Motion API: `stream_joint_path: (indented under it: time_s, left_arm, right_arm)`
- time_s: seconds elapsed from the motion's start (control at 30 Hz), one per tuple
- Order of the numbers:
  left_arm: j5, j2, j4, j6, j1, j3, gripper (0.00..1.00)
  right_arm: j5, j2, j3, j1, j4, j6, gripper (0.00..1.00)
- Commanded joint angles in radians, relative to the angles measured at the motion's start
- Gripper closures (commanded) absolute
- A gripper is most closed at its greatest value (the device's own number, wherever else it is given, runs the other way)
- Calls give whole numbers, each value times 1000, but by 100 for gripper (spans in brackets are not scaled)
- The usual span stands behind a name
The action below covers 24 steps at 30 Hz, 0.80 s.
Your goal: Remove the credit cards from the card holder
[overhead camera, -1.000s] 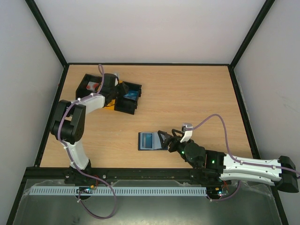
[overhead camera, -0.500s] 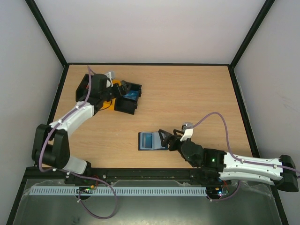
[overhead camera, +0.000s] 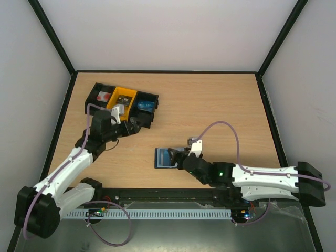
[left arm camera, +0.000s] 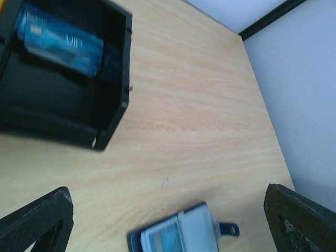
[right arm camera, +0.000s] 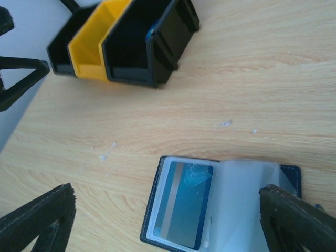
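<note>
The card holder (right arm camera: 220,205) lies open on the table, with black edges and clear pockets. One blue credit card (right arm camera: 181,210) sits in its left pocket. My right gripper (right arm camera: 168,215) is open and low over the holder; its right finger (right arm camera: 296,220) is over the holder's right leaf. From above, the holder (overhead camera: 161,157) lies just left of the right gripper (overhead camera: 176,156). A second blue credit card (left arm camera: 60,37) lies in a black bin (left arm camera: 113,105). My left gripper (left arm camera: 167,194) is open and empty, between the bins and the holder (left arm camera: 181,233).
Three joined bins stand at the back left: a black one with a red-and-white item (overhead camera: 102,95), a yellow one (overhead camera: 123,100), and the black one holding the blue card (overhead camera: 146,105). Black frame rails border the table.
My left gripper has opened and the left arm has drawn back from the bins toward the near side. The right gripper has moved left over the card holder.
</note>
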Motion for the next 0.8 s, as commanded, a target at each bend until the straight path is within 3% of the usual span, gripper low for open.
stream_joint_path:
  time_s: [0.0,0.23,0.33,0.53,0.77]
  left_arm:
    - [65,-95,19,-68,-27,-106,1]
    - [54,-187,124,-178,-124,-269,7]
    - [42,-190,174,-217,-157,-317,9]
    - [17,-131,235,-235,-209,-350,16]
    - [11,13,354,-270,-273,-370,21]
  right_arm:
    - [-56,112,60,1,-4,-6,12]
    - [-111,205,72,-23,79,-49,53]
    - [-170,225,62,-71,102,-53,62]
    - [-320,262,2,-137,211,-52,70]
    - [-385,364,-16,-172,302,-53,73]
